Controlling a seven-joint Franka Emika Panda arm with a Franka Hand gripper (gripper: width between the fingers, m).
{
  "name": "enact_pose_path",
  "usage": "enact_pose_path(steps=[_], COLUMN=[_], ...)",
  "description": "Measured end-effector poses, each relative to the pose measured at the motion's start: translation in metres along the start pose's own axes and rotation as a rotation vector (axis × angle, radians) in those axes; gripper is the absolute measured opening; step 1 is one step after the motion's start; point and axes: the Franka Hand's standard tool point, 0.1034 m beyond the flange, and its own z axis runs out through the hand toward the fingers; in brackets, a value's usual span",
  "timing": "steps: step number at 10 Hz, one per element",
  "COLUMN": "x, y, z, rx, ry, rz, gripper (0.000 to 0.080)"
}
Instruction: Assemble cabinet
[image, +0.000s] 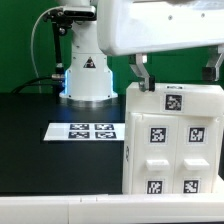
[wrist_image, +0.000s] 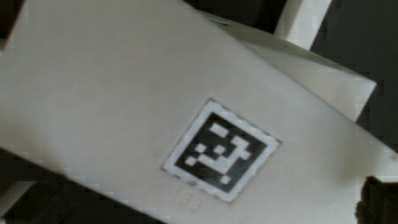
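Wide-open gripper (image: 176, 70) poised over the cabinet (image: 174, 140), grasping nothing. Marker board (image: 84, 130) flat beside it, robot pedestal (image: 86, 76) behind.

The cabinet (image: 172, 140) fills the room directly beneath the wide-open tool (image: 176, 72).
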Motion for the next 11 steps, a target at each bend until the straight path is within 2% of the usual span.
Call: enact_pose_path(steps=[3,4,5,10,11], x=[-0.0009,0.0002,0.0025,0.0000,-0.0001], y=[0.0027,0.0002,-0.0048,0.0041,0.0017], z=[-0.0003,-0.0044,-0.0074,-0.0044,0.0011], rx=[-0.009,-0.045,-0.069,-0.086,-0.108], ry=[-0.005,-0.022,-0.032,-0.056,-0.078], rz=[-0.188,-0.386,-0.535,-0.792,-0.844], gripper=[0.0797,0.0797,0.0797,0.0797,0.0797])
